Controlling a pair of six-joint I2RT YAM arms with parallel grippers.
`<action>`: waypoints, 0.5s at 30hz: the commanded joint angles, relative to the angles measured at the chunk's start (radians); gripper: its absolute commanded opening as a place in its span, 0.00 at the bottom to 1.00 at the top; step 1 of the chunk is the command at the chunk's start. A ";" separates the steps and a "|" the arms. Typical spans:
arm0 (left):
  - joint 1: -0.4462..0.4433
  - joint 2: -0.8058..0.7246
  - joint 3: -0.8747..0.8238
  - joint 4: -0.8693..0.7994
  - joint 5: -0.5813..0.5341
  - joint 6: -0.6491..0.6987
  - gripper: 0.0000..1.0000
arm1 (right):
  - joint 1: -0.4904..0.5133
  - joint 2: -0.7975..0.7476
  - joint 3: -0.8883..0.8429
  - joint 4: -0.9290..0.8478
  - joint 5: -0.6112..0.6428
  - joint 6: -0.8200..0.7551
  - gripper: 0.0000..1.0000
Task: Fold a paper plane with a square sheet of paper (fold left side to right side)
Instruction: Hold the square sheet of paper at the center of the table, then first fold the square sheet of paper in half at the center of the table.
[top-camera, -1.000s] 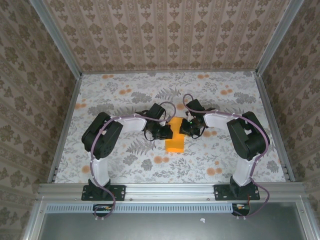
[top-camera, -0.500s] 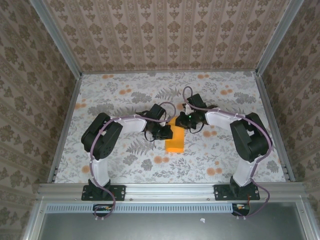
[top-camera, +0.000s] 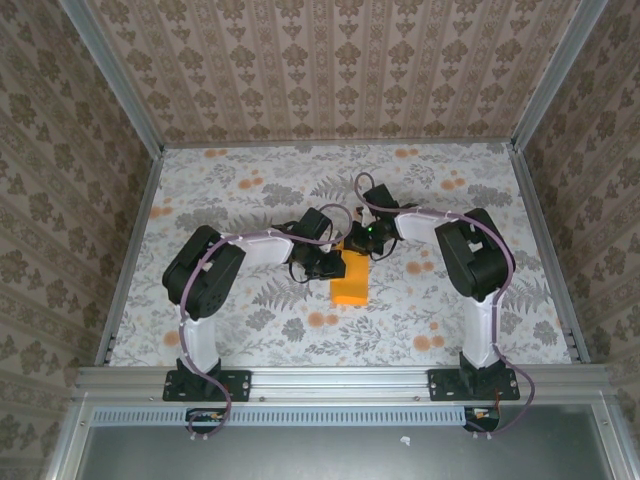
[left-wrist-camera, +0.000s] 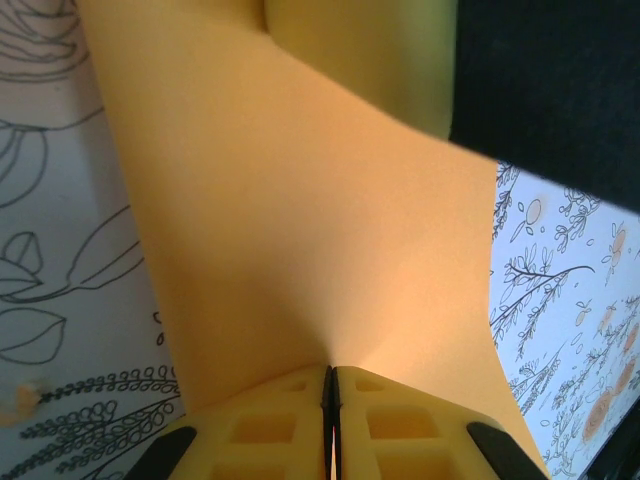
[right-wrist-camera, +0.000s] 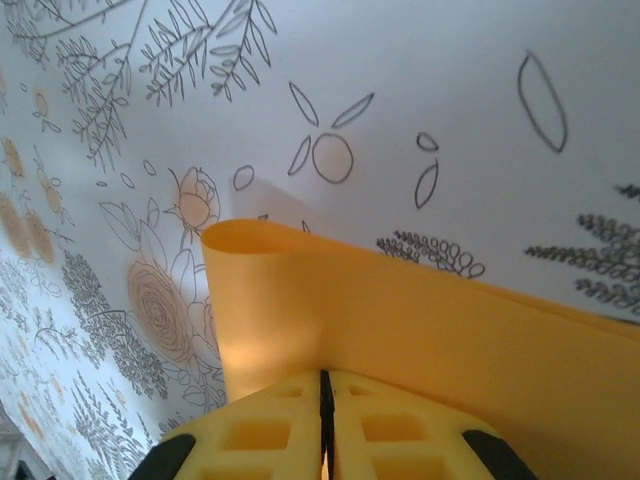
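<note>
My left gripper (left-wrist-camera: 329, 372) and right gripper (right-wrist-camera: 324, 377) both pinch the square sheet of paper (top-camera: 349, 284) at centre frame. I judge the side fold underway: it curls, uncreased, and later folds remain

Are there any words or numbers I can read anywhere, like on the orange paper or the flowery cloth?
No text can be read anywhere.
The orange paper is plain, with no print.
The cloth has only drawn flowers and leaves.
The wallpaper has only a repeated ornament pattern.
</note>
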 joint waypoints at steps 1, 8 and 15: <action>-0.012 -0.011 -0.044 -0.064 -0.017 0.007 0.11 | 0.000 0.046 0.029 -0.113 0.065 -0.017 0.10; -0.025 -0.054 -0.098 -0.060 0.019 0.009 0.11 | -0.010 0.077 0.047 -0.154 0.077 -0.030 0.09; -0.057 -0.106 -0.173 -0.036 0.040 -0.013 0.10 | -0.019 0.088 0.057 -0.169 0.080 -0.044 0.09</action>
